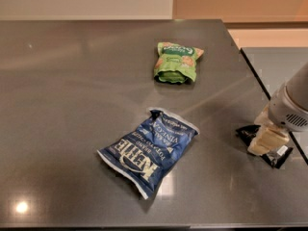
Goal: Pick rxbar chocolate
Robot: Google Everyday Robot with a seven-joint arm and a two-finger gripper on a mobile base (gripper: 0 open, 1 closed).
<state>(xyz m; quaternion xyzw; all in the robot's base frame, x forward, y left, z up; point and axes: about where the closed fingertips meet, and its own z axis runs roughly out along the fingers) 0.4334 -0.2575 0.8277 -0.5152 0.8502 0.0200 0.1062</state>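
The rxbar chocolate (pixel 246 134) is a small flat black wrapper lying near the right edge of the dark grey table (pixel 72 105). Its white label patch shows at its near right end (pixel 280 152). My gripper (pixel 263 141), cream-coloured under a white arm, is right over the middle of the bar and hides that part. I cannot tell whether it touches the bar.
A large blue Kettle chip bag (pixel 149 150) lies at the table's centre front. A green snack pouch (pixel 175 61) lies further back. The table's right edge (pixel 262 88) runs just behind the gripper, with a gap and another grey surface (pixel 281 64) beyond.
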